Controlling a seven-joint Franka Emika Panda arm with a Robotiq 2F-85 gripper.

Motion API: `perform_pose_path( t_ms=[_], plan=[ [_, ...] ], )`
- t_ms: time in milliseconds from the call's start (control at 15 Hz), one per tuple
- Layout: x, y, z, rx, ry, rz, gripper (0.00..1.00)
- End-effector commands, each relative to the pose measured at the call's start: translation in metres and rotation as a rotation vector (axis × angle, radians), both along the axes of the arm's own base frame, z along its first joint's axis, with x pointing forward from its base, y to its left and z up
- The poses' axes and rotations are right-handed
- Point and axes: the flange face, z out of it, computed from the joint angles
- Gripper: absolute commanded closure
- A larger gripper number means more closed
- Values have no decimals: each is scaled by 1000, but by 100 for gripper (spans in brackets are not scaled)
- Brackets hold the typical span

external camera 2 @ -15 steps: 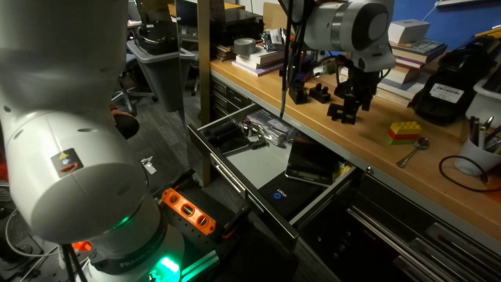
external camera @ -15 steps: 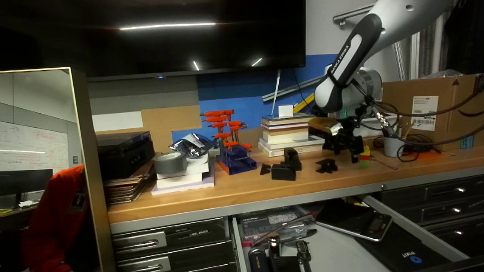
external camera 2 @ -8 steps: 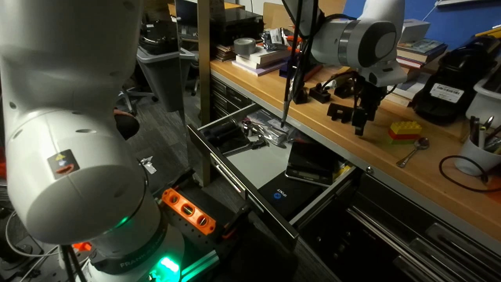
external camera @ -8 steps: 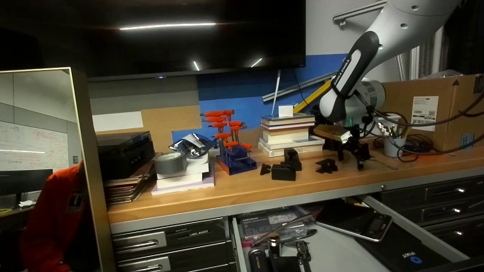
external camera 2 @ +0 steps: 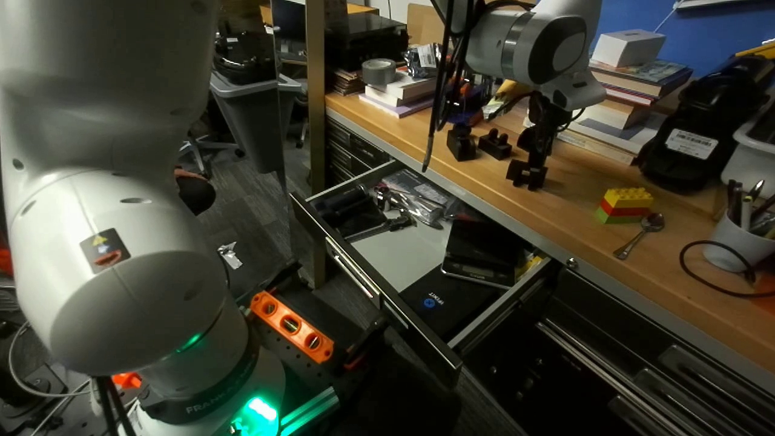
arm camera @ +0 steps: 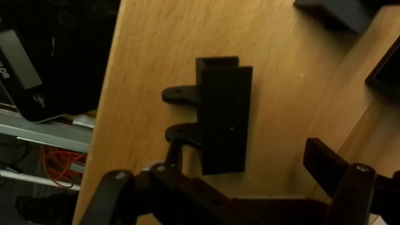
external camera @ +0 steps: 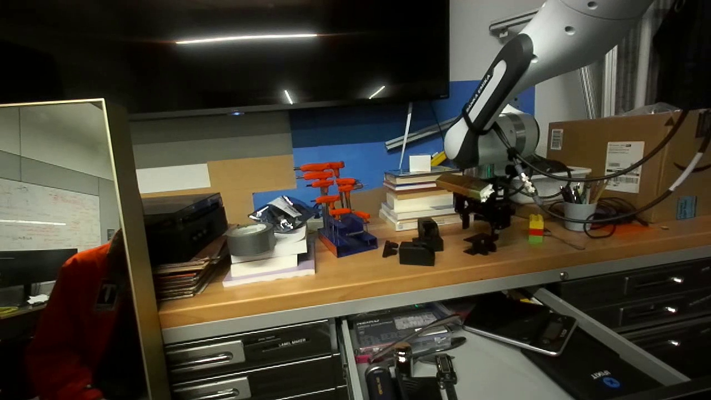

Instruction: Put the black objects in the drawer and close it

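The claw point(arm camera: 243, 149) hangs with jaws spread wide over a bracket point(arm camera: 225, 118), a matte-black, straight-walled channel with two flat, rounded lugs, lying on the bench point(arm camera: 150, 62). In the wrist view one fingertip point(arm camera: 174, 155) overlaps the lower lug; whether they touch I cannot tell. The bench is smooth wood, its grain in soft streaks. Near the bracket, in an exterior view, a squat, flat-faced block point(external camera: 416, 254) sits just beside an upright block point(external camera: 429, 230), both matte black. On the bracket's other side are knobbed plastic bricks point(external camera 2: 626, 207) and a shiny metal spoon point(external camera 2: 640, 237). Below the bench top the drawer point(external camera 2: 393, 255) stands pulled out: dark metal front, silver handle strip, flat grey floor, a glossy black scale point(external camera 2: 481, 257) inside.
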Motion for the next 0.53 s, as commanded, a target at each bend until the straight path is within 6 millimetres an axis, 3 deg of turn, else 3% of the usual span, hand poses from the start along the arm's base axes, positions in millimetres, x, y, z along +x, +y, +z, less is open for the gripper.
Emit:
perform_pose_path(
  t_ms=[0, 467],
  plan=[
    [6, 9, 9, 86, 17, 90, 0],
    [8, 12, 5, 119, 76, 161, 0]
  ],
)
